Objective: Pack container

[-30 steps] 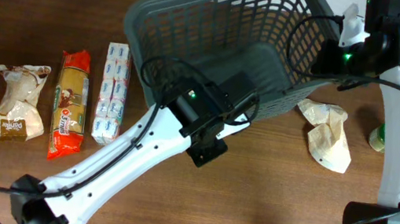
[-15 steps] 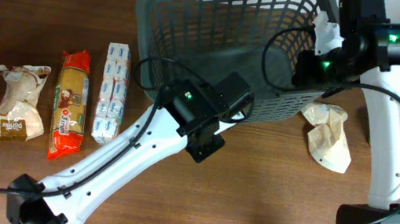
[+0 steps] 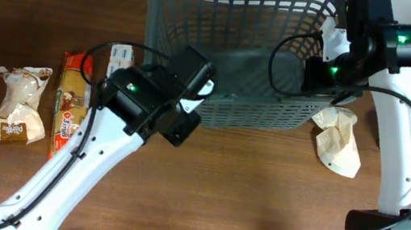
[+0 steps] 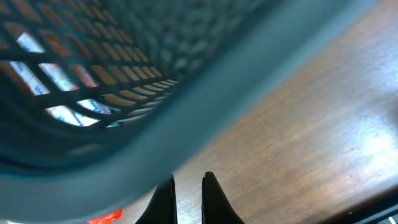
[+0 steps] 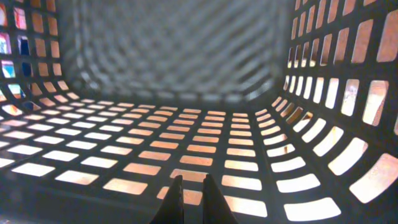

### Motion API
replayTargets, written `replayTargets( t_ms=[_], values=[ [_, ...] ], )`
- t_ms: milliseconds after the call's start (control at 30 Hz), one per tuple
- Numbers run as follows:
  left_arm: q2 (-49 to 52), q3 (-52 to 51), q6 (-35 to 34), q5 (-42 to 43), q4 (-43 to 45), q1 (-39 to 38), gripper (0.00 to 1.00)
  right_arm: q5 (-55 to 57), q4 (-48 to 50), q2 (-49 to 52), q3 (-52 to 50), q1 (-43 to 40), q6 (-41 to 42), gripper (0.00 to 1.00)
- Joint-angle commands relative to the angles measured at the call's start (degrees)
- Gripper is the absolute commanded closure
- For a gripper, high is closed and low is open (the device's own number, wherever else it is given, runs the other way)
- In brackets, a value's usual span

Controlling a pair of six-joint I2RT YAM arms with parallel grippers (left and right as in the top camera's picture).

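The container [image 3: 227, 108], a big dark grey lattice basket, stands at the back middle of the table, squared to its edge. It holds nothing that I can see. My left gripper [image 3: 201, 88] is at the basket's front left corner, outside the wall. In the left wrist view its shut fingers [image 4: 188, 190] hang over bare wood, with the blurred basket rim [image 4: 124, 140] just to their left. My right gripper [image 3: 316, 70] reaches over the basket's right rim. In the right wrist view it [image 5: 191, 186] is shut and points at the slotted side wall.
Left of the basket lie a brown pastry bag [image 3: 17, 106], an orange pasta packet [image 3: 68, 115] and a white and blue pack [image 3: 120, 57], half hidden under my left arm. A crumpled paper bag [image 3: 339, 139] lies at the basket's front right corner.
The basket has swung from a skewed stance to square with the table. My left arm moved left and back along its front wall. My right gripper moved left.
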Motion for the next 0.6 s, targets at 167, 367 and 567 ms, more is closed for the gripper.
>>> replayTargets(
  t_ms=[167, 367, 567],
  values=[
    [-0.5, 0.0, 1.0, -0.6, 1.9, 5.2, 0.98, 0.8, -1.9, -0.3, -0.3, 4.7, -0.4, 0.96],
    [-1.2, 0.1, 2.3, -0.6, 1.7, 9.1, 0.98, 3.4, -0.3, -0.5, -0.2, 6.9, -0.3, 0.96],
    [-8.4, 7.0, 1.3, -1.4, -4.6, 10.7, 0.73, 4.5, 2.7, -0.5, 6.2, -0.3, 3.8, 0.96]
  ],
)
